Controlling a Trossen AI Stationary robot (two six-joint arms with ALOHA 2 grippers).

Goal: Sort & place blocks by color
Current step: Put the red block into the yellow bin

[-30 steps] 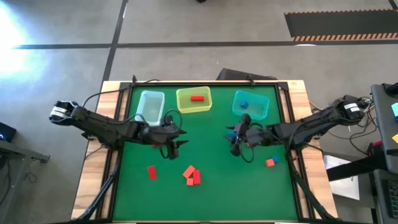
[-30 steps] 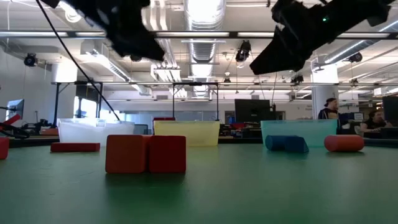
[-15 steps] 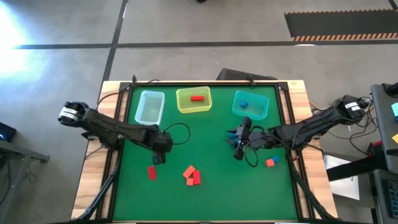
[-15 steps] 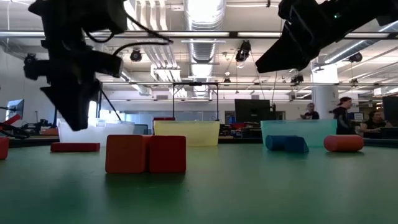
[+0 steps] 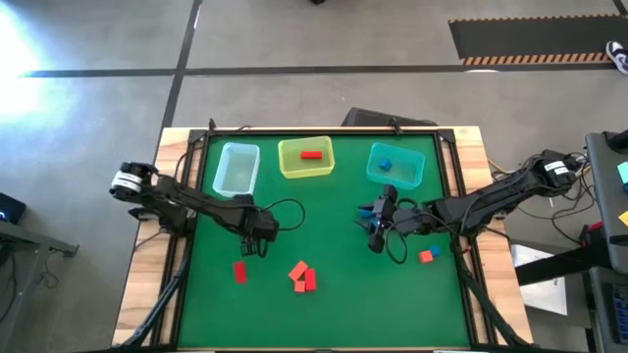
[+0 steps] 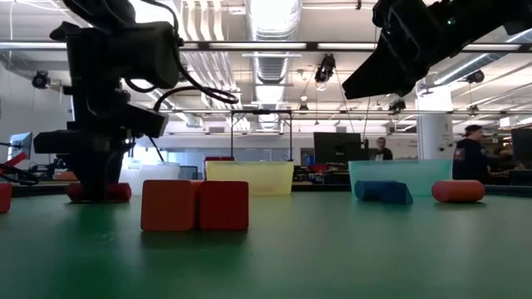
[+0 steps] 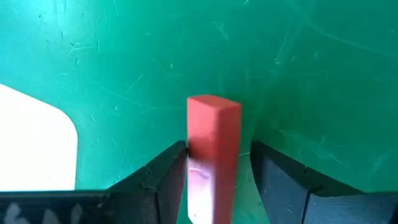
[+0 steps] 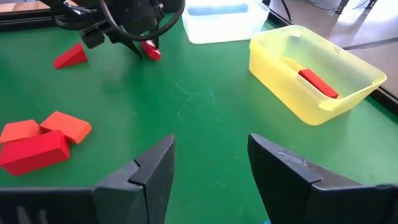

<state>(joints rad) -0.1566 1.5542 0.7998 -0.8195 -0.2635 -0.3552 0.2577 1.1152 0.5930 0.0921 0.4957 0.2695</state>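
Note:
A red bar (image 7: pixel 213 130) lies on the green mat (image 5: pixel 324 230), left of centre. My left gripper (image 5: pixel 257 238) points down over it, open, with one finger on each long side of the bar. The low view shows this gripper (image 6: pixel 91 184) down at the mat, with the bar's end (image 6: pixel 119 193) sticking out beside it. My right gripper (image 8: pixel 211 165) hangs open in the air right of centre (image 5: pixel 378 233), with nothing between its fingers. A red wedge (image 5: pixel 239 273) and a cluster of red and orange-red blocks (image 5: pixel 302 277) lie nearer the front edge. My left gripper comes at the red bar from above, its fingers across the bar. One finger (image 7: pixel 171 168) lies close against the bar's long side (image 7: pixel 190 155); I cannot tell whether it touches. A strip of mat shows between the bar and the other finger (image 7: pixel 273 174). The bar lies flat on the mat.
Three bins stand along the far edge: a clear one (image 5: pixel 236 169), a yellow one (image 5: pixel 324 167) with a red block (image 5: pixel 312 154), and a teal one (image 5: pixel 402 172) with a blue block (image 5: pixel 385 165). A blue block (image 5: pixel 365 211) lies by my right gripper. Orange and blue blocks (image 5: pixel 429 255) lie at the right.
My left gripper has tipped from nearly level to pointing down. It has sunk to the mat, moving a little toward the near left, and now stands over the red bar. Its fingers have stayed open.

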